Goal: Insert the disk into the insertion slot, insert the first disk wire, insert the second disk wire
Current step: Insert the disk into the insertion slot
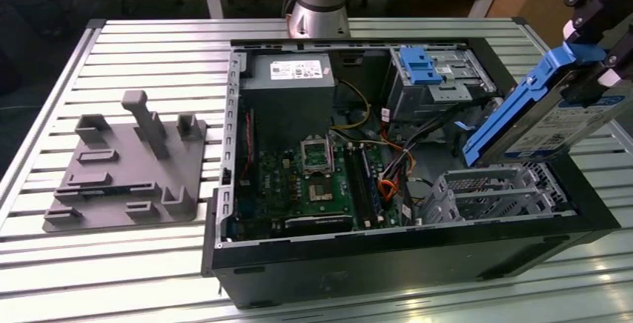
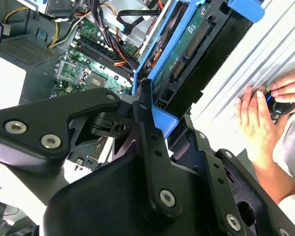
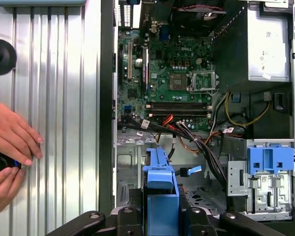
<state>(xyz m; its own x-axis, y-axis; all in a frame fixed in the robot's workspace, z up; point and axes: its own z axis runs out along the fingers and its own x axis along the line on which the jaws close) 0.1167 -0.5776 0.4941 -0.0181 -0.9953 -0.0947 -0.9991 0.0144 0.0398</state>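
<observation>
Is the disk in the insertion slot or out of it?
Out. The gripper holds the disk tilted in the air, clear of the insertion slot, whose perforated bay sits empty in the exterior view.

The exterior view looks down on the whole computer case (image 1: pixel 396 256) from afar, both wrist views from close, all sharing its motherboard (image 3: pixel 177 78).

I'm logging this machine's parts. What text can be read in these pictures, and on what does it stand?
White label on the disk: lines of print, too small to read.
White label on the power supply: print and symbols, too small to read.
The same power supply label in the first wrist view: blurred, not readable.
</observation>
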